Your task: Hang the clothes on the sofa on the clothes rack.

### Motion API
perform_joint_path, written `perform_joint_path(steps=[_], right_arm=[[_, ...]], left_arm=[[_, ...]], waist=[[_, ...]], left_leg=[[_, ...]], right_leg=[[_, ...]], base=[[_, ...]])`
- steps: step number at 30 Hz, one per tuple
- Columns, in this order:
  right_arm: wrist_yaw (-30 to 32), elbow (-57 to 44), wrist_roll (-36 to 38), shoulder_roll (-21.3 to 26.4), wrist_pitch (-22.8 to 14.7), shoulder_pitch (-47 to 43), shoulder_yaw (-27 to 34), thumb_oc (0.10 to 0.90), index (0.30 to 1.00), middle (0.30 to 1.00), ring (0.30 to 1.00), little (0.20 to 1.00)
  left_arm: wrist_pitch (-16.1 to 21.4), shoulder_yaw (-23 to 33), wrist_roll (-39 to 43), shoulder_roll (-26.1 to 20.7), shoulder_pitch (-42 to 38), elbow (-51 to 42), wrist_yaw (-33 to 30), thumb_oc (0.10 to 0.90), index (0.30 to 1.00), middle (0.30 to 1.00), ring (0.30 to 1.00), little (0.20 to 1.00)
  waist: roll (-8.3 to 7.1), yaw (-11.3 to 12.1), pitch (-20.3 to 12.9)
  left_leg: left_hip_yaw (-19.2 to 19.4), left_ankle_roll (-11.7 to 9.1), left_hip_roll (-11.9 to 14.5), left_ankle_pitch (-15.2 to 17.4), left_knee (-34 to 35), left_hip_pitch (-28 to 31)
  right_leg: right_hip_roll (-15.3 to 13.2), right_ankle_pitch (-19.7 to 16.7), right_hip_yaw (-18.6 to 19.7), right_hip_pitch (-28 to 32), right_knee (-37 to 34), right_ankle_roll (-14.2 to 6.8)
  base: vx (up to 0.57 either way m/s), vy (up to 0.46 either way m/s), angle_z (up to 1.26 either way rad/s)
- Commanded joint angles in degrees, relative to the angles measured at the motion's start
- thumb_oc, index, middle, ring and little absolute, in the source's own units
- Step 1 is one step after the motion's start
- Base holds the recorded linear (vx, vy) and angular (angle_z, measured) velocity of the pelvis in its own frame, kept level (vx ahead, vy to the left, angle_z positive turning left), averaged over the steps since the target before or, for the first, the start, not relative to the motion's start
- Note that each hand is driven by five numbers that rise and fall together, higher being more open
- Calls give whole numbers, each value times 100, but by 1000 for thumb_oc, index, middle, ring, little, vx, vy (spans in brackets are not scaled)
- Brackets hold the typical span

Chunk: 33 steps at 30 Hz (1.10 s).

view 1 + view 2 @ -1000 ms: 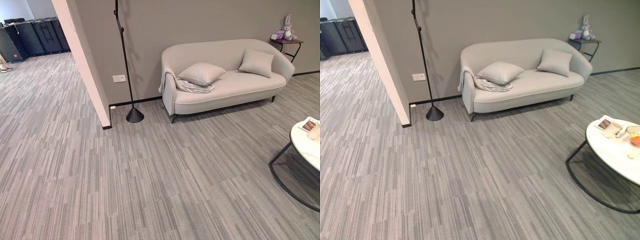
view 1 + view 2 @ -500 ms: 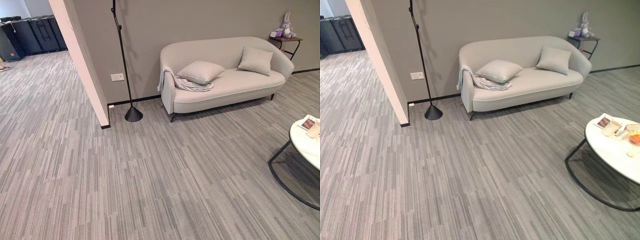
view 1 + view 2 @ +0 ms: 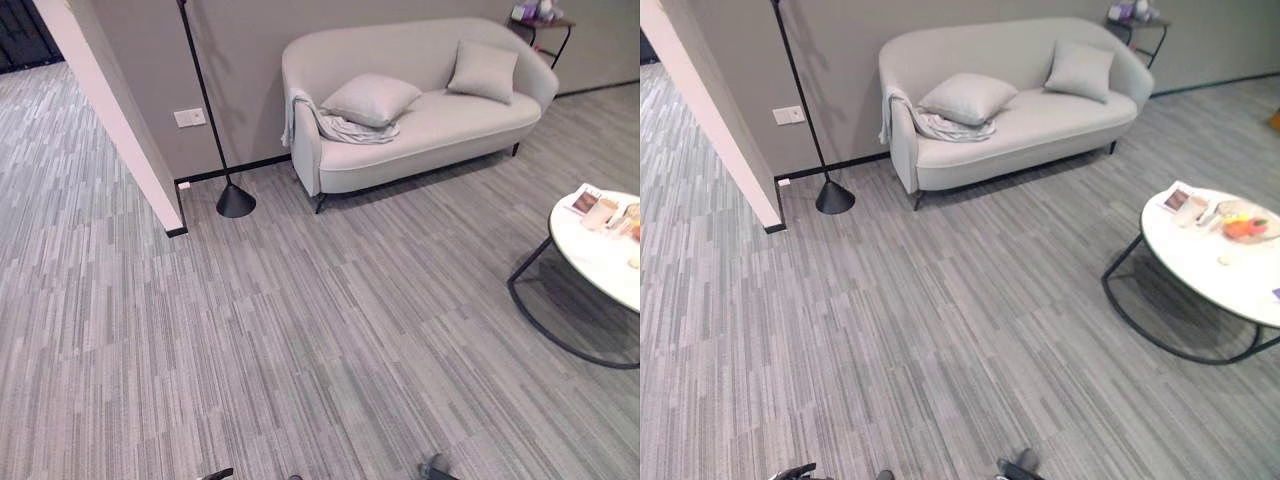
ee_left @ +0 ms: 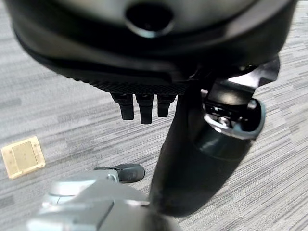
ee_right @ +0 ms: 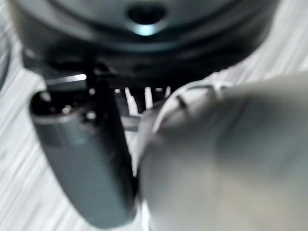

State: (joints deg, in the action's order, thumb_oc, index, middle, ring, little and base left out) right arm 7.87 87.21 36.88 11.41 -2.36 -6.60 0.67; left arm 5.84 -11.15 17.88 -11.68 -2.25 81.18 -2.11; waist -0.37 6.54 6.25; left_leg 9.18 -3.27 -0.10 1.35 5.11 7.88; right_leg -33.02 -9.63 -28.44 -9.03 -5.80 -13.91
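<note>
Carpet (image 3: pixel 300 340) in grey stripes covers the floor from the near edge to the far wall. Against that grey wall (image 3: pixel 250 60) stands a pale sofa (image 3: pixel 430 110), the largest piece of furniture. A wall corner (image 3: pixel 120 120) with a dark skirting juts out to its left.

To the right, near the view's edge, sits a round white surface (image 3: pixel 1215 260) on a black wire frame, well apart from the sofa. It carries a booklet (image 3: pixel 1177 198) and a bowl of orange things (image 3: pixel 1243 228).

Between the wall corner and the sofa rises the clothes rack (image 3: pixel 212 120), a thin black pole on a cone-shaped base, just beside the sofa's left arm.

Two cushions lie on the seat, one (image 3: pixel 370 98) near the left end, one (image 3: pixel 484 70) against the right end. The clothes (image 3: pixel 330 122), a light grey garment, are draped over the sofa's left arm and spread onto the seat beneath the left cushion.

A small side table (image 3: pixel 540 25) stands behind the sofa's right end.

The left hand (image 4: pixel 144 103) hangs over the carpet with its short dark fingers straight and relaxed, holding nothing. The right hand (image 5: pixel 82 159) shows as a dark bulk; it is released, not clenched.
</note>
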Motion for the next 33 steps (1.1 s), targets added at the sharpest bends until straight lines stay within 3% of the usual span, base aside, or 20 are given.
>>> perform_joint_path(steps=[1,4,5,6,8,9,10,11,12,13,15,16,17,20,21,23,25,28,32,33], right_arm=[[-389,-264,-271,-595,-6,-339,-319,800,900,900,900,900],[-283,-503,-833,-614,-155,-303,-790,800,900,900,900,900],[-282,-506,-833,-614,-155,-301,-793,800,900,900,900,900],[-259,-693,-1036,-535,-248,-311,-1047,800,900,900,900,900],[-282,-821,-1211,-456,-299,-361,-1254,800,900,900,900,900],[-282,-821,-1211,-457,-299,-362,-1255,800,900,900,900,900],[-299,-947,-1375,-361,-324,-326,-1414,800,900,900,900,900],[-299,-948,-1375,-361,-324,-326,-1415,800,900,900,900,900],[-285,-1152,-1589,-233,-302,-251,-1557,800,900,900,900,900],[-278,-1219,-1686,-184,-296,-237,-1636,800,900,900,900,900],[-335,-1362,-1885,-37,-281,-193,-1760,800,900,900,900,900],[-358,-1474,-1903,-7,-291,-159,-1798,800,900,900,900,900],[-346,-1539,-1890,-29,-309,-162,-1802,800,900,900,900,900],[-300,-1622,-2114,-92,-323,-201,-1969,800,900,900,900,900],[-292,-1652,-2250,-157,-327,-214,-2078,800,900,900,900,900],[-261,-1754,-2418,-368,-316,-318,-2326,800,900,900,900,900],[-370,-1825,-2433,-569,-316,-254,-2486,800,900,900,900,900],[-630,-1842,-2273,-815,-290,-35,-2654,800,900,900,900,900],[-717,-1695,-2212,-851,-309,55,-2611,800,900,900,900,900],[-712,-1628,-2207,-805,-300,-10,-2534,800,900,900,900,900]], left_arm=[[191,-104,-237,236,-249,207,33,800,900,900,900,900],[320,-169,-239,207,-270,65,-171,800,900,900,900,900],[319,-167,-239,208,-268,64,-172,800,900,900,900,900],[446,-201,-89,244,-271,-124,-234,800,900,900,900,900],[517,-155,9,228,-277,-240,-261,800,900,900,900,900],[517,-154,9,227,-279,-240,-261,800,900,900,900,900],[551,-17,228,179,-286,-369,-255,800,900,900,900,900],[550,-17,228,179,-285,-369,-255,800,900,900,900,900],[579,32,255,147,-314,-529,-308,800,900,900,900,900],[602,35,261,130,-310,-600,-307,800,900,900,900,900],[631,48,244,91,-285,-725,-296,800,900,900,900,900],[605,187,433,98,-278,-649,-331,800,900,900,900,900],[544,346,577,126,-268,-536,-370,800,900,900,900,900],[456,734,770,150,-167,-275,-356,800,900,900,900,900],[441,824,822,145,-145,-188,-362,800,900,900,900,900],[398,995,1012,121,-144,-2,-417,800,900,900,900,900],[348,1217,1147,111,-42,201,-443,800,900,900,900,900],[301,1391,1171,-46,-10,305,-478,800,900,900,900,900],[365,1279,966,-187,-42,130,-509,800,900,900,900,900],[388,1218,915,-308,-149,-24,-533,800,900,900,900,900]], waist=[[-41,193,-176],[35,68,-347],[26,46,-364],[186,-21,-417],[247,-34,-445],[236,-52,-463],[219,44,-400],[224,36,-405],[122,82,-249],[70,125,-160],[-56,302,-8],[-159,340,48],[-180,371,38],[-153,616,-63],[-143,759,-51],[-223,1027,29],[-301,1073,-34],[-714,1161,-131],[-999,1202,-295],[-1042,1190,-296]], left_leg=[[-525,-389,711,520,-11,326],[-572,-724,1417,98,-11,327],[-595,-723,1408,85,-11,295],[-651,-873,1808,-483,-76,270],[-652,-973,2057,-997,-482,83],[-675,-971,2047,-1010,-483,46],[-582,-902,2305,-1460,-1126,-286],[-595,-906,2312,-1458,-1134,-300],[-122,-780,2587,-1623,-1737,-457],[-69,-693,2508,-1467,-1934,-544],[-428,-499,1736,-704,-2249,-1064],[-319,-303,1243,-79,-2167,-1480],[-52,-204,1053,17,-1892,-1629],[-4,-76,364,-572,-746,-2015],[-189,-140,232,-954,-314,-2204],[-343,-297,160,-1274,-14,-2851],[-225,-144,217,-1311,-11,-2663],[-202,65,166,-1390,-199,-2284],[-116,234,-54,-1106,-174,-1993],[-114,373,-152,-907,-158,-1807]], right_leg=[[358,-1015,203,244,160,-109],[916,-655,233,368,169,-109],[902,-660,214,358,166,-109],[1332,-413,335,375,141,30],[1690,-212,351,405,81,207],[1677,-216,334,386,81,210],[1976,98,315,551,80,475],[1982,101,305,550,80,478],[2173,397,254,855,80,629],[2208,487,288,933,80,678],[2212,649,388,1030,80,699],[2193,823,300,1127,80,698],[2237,942,216,1165,80,698],[2554,1200,253,1368,80,714],[2704,1338,298,1509,80,764],[2926,1597,447,1904,80,939],[3054,1696,467,2116,119,971],[2916,1785,543,2343,539,883],[2585,1364,523,2323,992,607],[2357,1091,512,2029,1786,448]], base=[[419,-358,-9],[428,-375,8],[322,-352,-3],[239,-306,-19],[228,-318,-14],[203,-356,-28],[125,-237,-57],[315,-499,-36],[244,-356,-8],[340,-451,31],[282,-253,0],[325,-201,-7],[326,-133,6],[306,3,39],[451,13,-4],[400,33,-27],[405,86,-61],[564,239,-18],[329,226,-15],[241,284,-3]])
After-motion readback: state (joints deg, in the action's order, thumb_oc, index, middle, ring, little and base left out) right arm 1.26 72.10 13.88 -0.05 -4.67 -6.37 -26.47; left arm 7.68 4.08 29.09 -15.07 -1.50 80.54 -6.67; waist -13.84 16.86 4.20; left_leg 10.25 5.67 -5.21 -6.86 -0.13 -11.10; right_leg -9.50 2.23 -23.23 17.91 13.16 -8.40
